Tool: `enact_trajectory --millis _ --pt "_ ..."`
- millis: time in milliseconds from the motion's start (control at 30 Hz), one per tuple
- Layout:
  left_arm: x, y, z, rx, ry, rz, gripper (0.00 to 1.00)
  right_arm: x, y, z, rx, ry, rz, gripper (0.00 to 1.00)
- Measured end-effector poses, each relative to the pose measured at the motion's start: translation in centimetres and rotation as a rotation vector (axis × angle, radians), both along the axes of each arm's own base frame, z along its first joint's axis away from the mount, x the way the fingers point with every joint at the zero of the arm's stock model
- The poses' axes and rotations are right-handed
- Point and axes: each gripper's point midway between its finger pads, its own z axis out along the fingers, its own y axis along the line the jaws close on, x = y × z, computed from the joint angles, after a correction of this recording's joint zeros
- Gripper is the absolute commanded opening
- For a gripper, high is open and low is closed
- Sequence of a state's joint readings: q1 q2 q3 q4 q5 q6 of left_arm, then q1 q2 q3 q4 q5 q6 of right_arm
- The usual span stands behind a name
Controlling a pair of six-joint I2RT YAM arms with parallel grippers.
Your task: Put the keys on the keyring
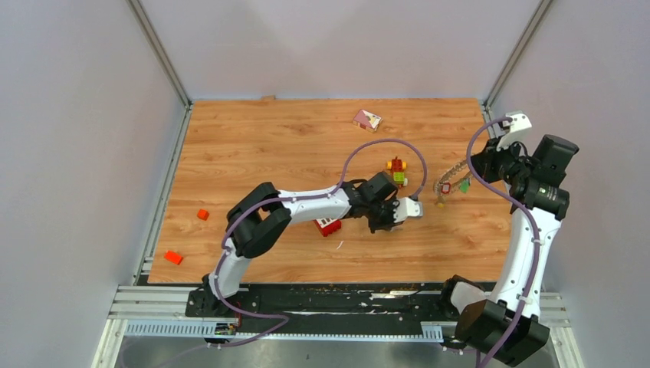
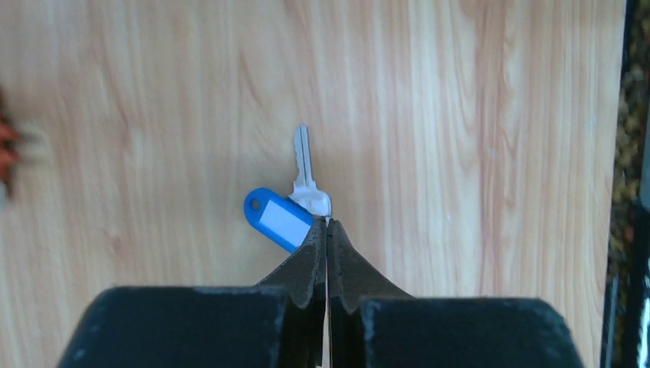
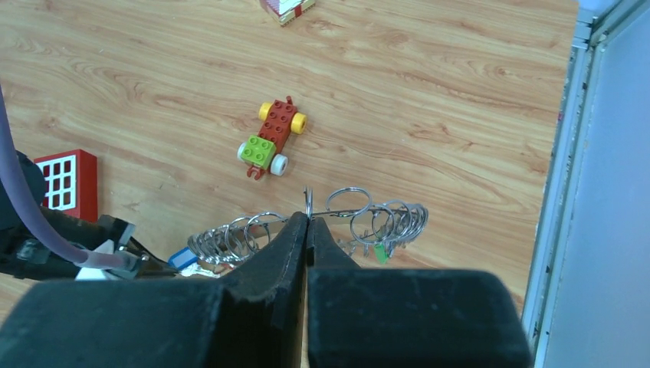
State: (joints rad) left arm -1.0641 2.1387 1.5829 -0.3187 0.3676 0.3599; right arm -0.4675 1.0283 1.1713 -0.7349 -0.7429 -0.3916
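Note:
A small silver key [image 2: 305, 165] with a blue tag [image 2: 277, 220] hangs over the wood, pinched at its head by my left gripper [image 2: 327, 223], which is shut on it. In the top view that gripper [image 1: 418, 208] sits just left of the keyring [image 1: 452, 180]. My right gripper [image 3: 308, 217] is shut on the keyring's rim [image 3: 345, 205] and holds it above the table. Many small wire loops crowd the ring. A green tag [image 3: 381, 253] hangs from it, and red [image 1: 445, 187] and yellow [image 1: 439, 204] tags show from above. The blue tag [image 3: 182, 258] lies by the ring's left end.
A red window brick [image 1: 328, 226] lies under the left forearm. A small toy car of red, yellow and green blocks [image 1: 396, 170] stands near the ring. A pink-and-white block [image 1: 367, 119] is at the back. Two small red bricks [image 1: 202, 214] [image 1: 173, 257] lie far left.

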Motion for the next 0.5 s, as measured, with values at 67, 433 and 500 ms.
enact_trajectory --millis 67,433,500 --pt "-0.4 1.6 -0.2 0.007 -0.003 -0.002 0.0 0.0 0.6 -0.3 0.002 0.0 0.017 0.0" --pt "-1.9 7.3 -1.9 0.042 -0.011 -0.025 0.0 0.0 5.3 -2.3 -0.004 -0.006 0.154 0.0" --pt "-1.8 7.4 -1.9 0.042 -0.013 -0.023 0.03 0.1 5.8 -2.6 -0.001 -0.006 0.166 0.0"
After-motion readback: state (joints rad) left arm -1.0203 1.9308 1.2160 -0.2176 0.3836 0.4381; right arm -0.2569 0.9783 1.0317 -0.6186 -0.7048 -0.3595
